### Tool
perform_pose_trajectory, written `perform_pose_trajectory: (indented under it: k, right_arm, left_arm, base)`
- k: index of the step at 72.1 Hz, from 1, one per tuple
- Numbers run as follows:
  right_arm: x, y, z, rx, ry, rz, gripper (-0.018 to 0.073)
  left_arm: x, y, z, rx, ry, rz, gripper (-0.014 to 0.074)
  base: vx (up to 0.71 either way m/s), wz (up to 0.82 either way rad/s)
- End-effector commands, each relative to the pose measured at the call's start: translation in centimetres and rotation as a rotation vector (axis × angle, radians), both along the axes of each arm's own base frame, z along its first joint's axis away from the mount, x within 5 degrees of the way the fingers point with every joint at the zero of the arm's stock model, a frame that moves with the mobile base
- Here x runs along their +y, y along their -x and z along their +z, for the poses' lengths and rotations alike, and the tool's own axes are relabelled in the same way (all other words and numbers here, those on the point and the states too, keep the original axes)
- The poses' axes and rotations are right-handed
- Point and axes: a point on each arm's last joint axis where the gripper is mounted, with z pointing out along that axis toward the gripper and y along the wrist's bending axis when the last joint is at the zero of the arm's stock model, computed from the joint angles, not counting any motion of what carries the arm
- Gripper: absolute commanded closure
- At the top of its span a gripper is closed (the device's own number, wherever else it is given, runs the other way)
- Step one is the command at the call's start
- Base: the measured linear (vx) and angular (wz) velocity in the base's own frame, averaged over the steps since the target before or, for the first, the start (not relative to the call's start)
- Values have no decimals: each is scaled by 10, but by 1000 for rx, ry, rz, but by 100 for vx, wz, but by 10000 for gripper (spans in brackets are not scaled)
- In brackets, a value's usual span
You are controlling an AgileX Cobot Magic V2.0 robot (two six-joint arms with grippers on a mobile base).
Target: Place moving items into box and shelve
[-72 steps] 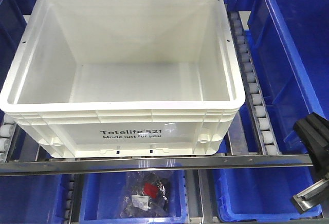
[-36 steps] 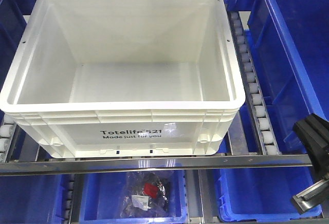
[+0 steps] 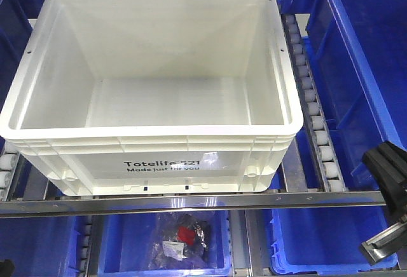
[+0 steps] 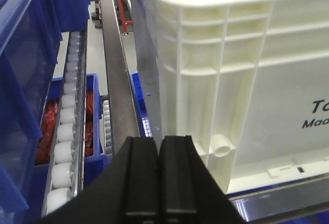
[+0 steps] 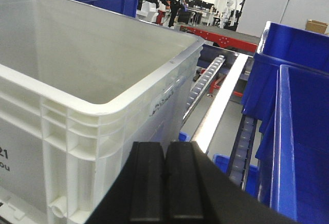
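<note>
I see almost nothing change across the last second: the box point(image 3: 152, 93) sits where it sat on the roller shelf point(image 3: 316, 138), square to the shelf's front rail point(image 3: 191, 202), its print facing me and its floor bare. The one new thing is a small dark shape at the bottom-left corner of the front view; I cannot tell what it is, though the left arm may be lowering there.

Blue bins point(image 3: 356, 67) flank the box on both sides and fill the level below, one holding a bagged part with a red piece point(image 3: 183, 236).

The right gripper point(image 5: 158, 193) hovers just off the box's front right corner, fingers pressed together and holding nothing. The left gripper point(image 4: 158, 178) is lowering at the box's front left corner, equally closed and empty.

The moving items appear in no view, so I judge loading has not begun; the right arm looks parked rather than reaching.
</note>
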Motion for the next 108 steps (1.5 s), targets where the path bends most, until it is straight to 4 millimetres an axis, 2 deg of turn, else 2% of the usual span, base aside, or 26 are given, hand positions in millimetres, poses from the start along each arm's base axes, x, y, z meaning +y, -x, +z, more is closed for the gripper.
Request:
perform_pose_trajectory:
  k: [1,69,78,92,108]
  right_arm:
    - [1,-1,16,-90,-33,9,574]
    - [1,-1,15,-87,-33,8,574]
    - [0,-1,5,-50,-85,-4,574]
    - [-6,11,-38,26,-107,-15,574]
    - [-12,26,-41,4,-109,-8,574]
  left_arm:
    - [0,0,-1,-54,-9,-5,624]
    - [0,0,-2,-36,-12,-5,624]
    - [0,0,-2,-36,-12,-5,624]
    - [0,0,-2,-36,-12,-5,624]
    - [0,0,-2,-36,-12,-5,624]
  base:
    - [0,-1]
    - [0,0]
    - [0,0]
    - [0,0]
    - [0,0]
